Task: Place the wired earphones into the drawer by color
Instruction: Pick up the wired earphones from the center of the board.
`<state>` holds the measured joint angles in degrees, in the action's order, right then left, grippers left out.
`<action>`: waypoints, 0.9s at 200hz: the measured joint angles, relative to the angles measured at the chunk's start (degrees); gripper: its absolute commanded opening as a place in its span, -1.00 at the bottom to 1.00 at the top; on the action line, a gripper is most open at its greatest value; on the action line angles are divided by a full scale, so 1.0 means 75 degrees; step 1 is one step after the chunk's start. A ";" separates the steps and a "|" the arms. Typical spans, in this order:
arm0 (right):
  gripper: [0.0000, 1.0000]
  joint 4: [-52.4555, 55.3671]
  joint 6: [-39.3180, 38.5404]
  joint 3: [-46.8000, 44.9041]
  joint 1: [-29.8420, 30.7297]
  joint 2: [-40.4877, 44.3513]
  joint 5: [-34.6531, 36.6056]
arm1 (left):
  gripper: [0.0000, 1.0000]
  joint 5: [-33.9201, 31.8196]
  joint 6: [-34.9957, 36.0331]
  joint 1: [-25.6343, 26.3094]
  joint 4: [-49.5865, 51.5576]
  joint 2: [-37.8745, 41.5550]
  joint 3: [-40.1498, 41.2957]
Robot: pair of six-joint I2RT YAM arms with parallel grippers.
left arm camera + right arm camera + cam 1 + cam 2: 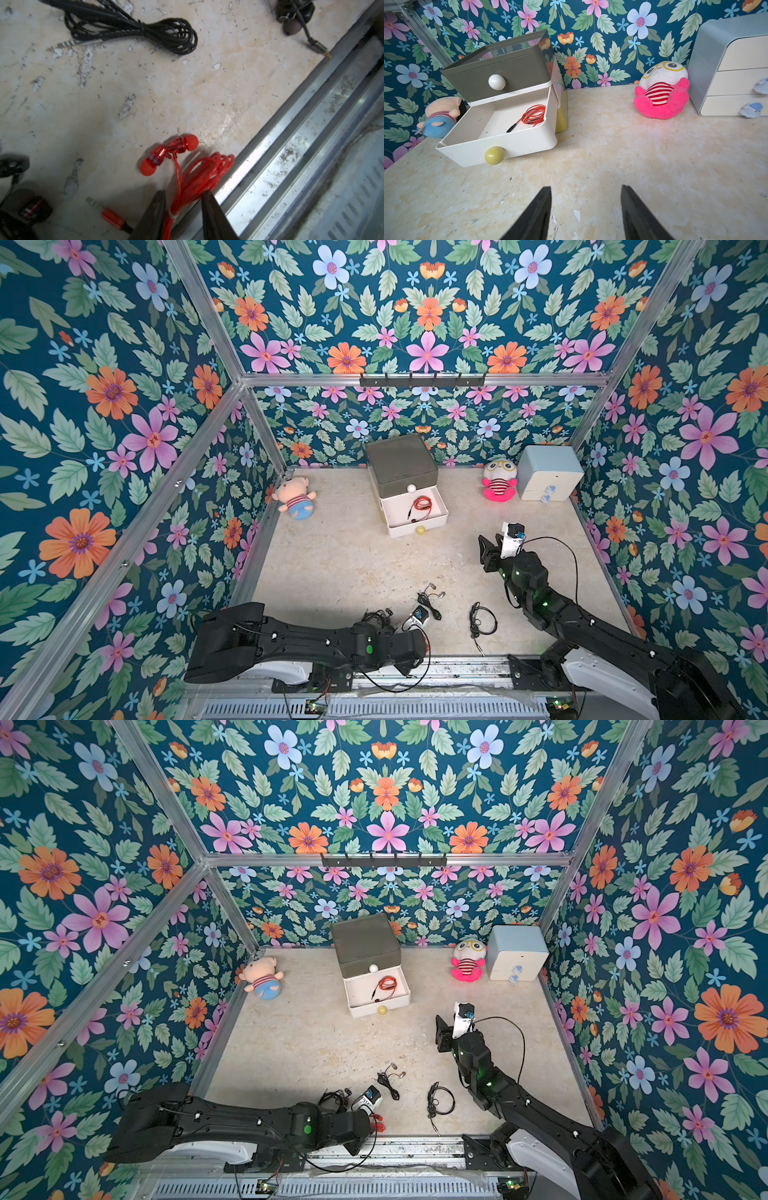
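In both top views the white drawer point(411, 529) stands pulled out beneath a grey box point(401, 464), and one red bundle point(420, 506) of earphones lies inside it. Black bundles point(473, 619) lie on the desk point(332, 564), well apart from the drawer's front. A second red set point(377, 1121) lies farther still from the drawer, beside the metal rail point(415, 1148).

In the left wrist view, the left gripper point(184, 192) straddles that second red set's cable. The jaws stand narrow, one on each side, and whether they pinch it cannot be told. Its earbuds point(182, 144) rest on the desk just past the fingertips.

In the right wrist view, the right gripper point(586, 187) faces the drawer from well apart over bare desk, its jaws wide apart and empty.
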<state>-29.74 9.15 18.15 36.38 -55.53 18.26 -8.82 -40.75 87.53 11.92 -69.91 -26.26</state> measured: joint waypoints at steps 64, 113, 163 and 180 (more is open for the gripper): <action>0.16 0.0000 0.0000 -0.0026 0.0000 0.0020 0.0000 | -0.68 0.0023 -0.0108 0.0000 -0.0219 -0.0052 0.0064; 0.16 0.0000 0.0000 -0.0058 -0.0003 0.0067 0.0000 | -0.45 0.0017 -0.0152 0.0000 -0.0280 -0.0154 0.0064; 0.16 -0.0003 0.0000 -0.0070 -0.0003 0.0067 0.0000 | -0.72 0.0026 -0.0160 0.0000 -0.0350 -0.0300 0.0006; 0.17 -0.0003 0.0000 -0.0070 -0.0003 0.0067 0.0000 | -0.87 0.0015 -0.0157 0.0000 -0.0385 -0.0300 -0.0006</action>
<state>-29.76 9.15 17.63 36.36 -55.02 18.26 -8.71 -41.93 87.53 9.04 -72.16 -26.30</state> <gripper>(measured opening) 0.582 0.110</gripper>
